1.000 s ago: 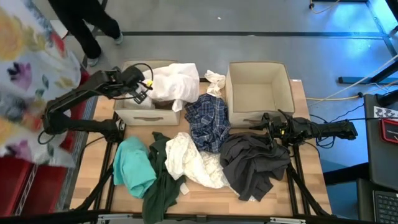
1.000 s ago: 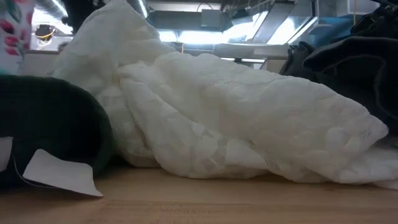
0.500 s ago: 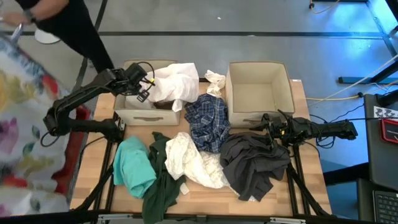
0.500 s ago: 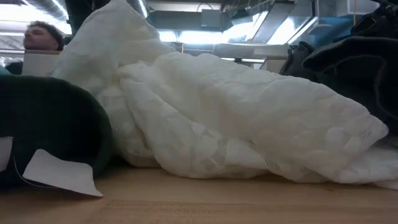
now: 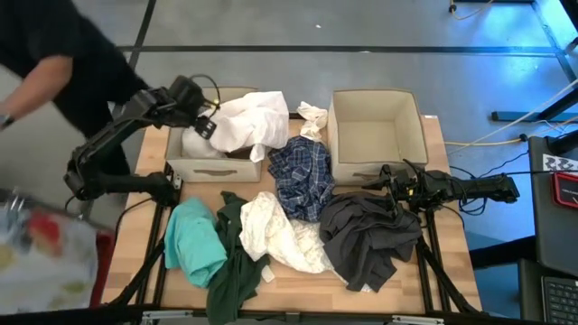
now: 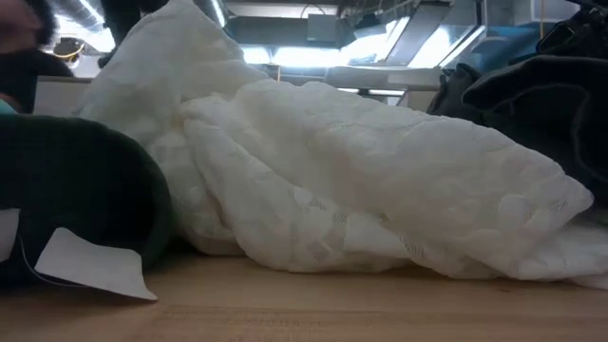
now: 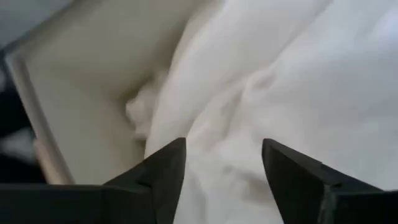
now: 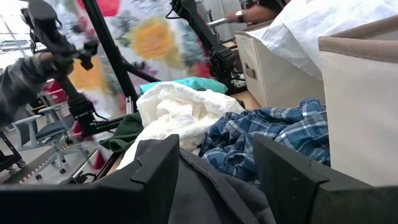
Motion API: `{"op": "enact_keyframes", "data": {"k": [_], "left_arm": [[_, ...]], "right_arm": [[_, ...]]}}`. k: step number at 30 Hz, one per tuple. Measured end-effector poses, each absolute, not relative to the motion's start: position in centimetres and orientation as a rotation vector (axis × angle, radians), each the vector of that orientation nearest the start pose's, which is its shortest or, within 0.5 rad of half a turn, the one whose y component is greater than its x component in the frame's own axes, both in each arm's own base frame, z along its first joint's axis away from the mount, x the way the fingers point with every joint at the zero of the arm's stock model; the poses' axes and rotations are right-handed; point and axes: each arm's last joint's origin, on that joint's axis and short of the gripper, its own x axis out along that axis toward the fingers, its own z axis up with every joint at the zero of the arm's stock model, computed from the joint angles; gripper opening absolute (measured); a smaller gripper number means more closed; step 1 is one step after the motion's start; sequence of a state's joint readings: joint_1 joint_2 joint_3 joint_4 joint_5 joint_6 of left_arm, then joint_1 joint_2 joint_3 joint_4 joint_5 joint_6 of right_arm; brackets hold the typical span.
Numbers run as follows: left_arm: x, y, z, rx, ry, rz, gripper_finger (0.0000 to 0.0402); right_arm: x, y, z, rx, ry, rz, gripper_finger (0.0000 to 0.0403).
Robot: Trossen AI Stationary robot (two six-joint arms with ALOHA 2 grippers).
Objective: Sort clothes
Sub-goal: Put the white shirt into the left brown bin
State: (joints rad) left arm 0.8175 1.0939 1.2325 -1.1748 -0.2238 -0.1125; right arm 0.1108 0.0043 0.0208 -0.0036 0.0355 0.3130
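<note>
Fingers of the left gripper (image 5: 206,127) have just let go of the white cloth (image 5: 253,122), now lying in the left box (image 5: 194,166), while the right gripper (image 5: 390,185) waits open over the grey cloth (image 5: 366,235).

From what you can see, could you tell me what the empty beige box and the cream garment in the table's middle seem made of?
Empty beige box: stiffened woven fabric, probably; matte walls, straight edges.
Cream garment: thin, soft cloth, possibly lace or embossed cotton; raised pattern, loose crumpled folds.
</note>
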Motion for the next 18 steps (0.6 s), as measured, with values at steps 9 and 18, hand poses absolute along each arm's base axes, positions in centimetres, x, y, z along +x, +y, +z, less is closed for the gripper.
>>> {"op": "enact_keyframes", "data": {"k": [9, 18], "left_arm": [[15.2, 12.9, 41.4, -0.255, 0.512, 0.799, 0.0213], [22.4, 14.3, 37.9, -0.139, 0.653, 0.690, 0.0200]], "right_arm": [[9.6, 1.0, 17.0, 0.311, -0.002, 0.076, 0.0209], [9.6, 0.9, 17.0, 0.310, -0.005, 0.061, 0.0209]]}}
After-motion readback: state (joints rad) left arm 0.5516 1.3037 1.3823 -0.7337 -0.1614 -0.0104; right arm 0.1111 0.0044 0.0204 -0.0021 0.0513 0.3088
